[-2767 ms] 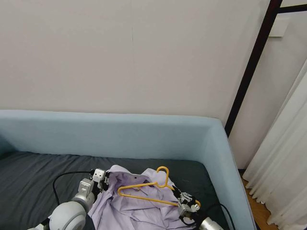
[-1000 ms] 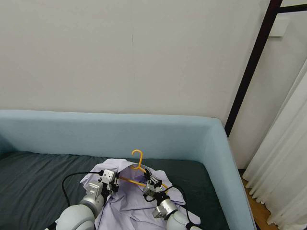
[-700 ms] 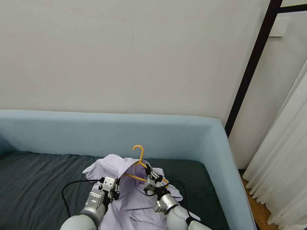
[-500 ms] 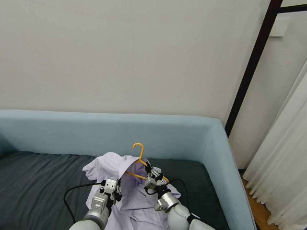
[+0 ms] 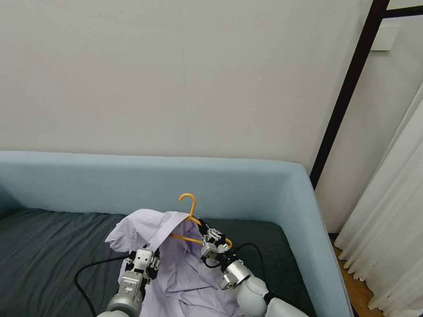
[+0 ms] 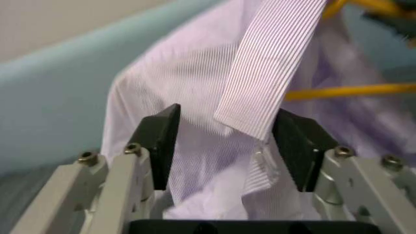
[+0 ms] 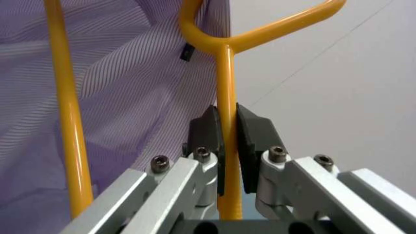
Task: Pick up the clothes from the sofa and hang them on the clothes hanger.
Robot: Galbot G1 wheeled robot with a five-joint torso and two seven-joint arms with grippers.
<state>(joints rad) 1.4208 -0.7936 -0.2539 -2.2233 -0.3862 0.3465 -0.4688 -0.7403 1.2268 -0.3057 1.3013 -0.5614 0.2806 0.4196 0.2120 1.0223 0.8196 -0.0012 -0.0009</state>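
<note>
Sofa lies beneath the work. Shirt, partly lifted, sits just ahead of the left gripper, whose jaws stand wide. It drapes the hanger, whose shoulder the right gripper clamps. Judgement: pickup underway, hanging up outstanding.

I log left gripper at seven o'clock, fingers spread; right gripper at six, pinched on hanger.

Shirt: thin woven cloth, fine-striped, matt, creased. Hanger: smooth, glossy coating. Right tool and left tool: matt black pads, dull grey metal fingers. Sofa: matt, smooth fabric upholstery.
</note>
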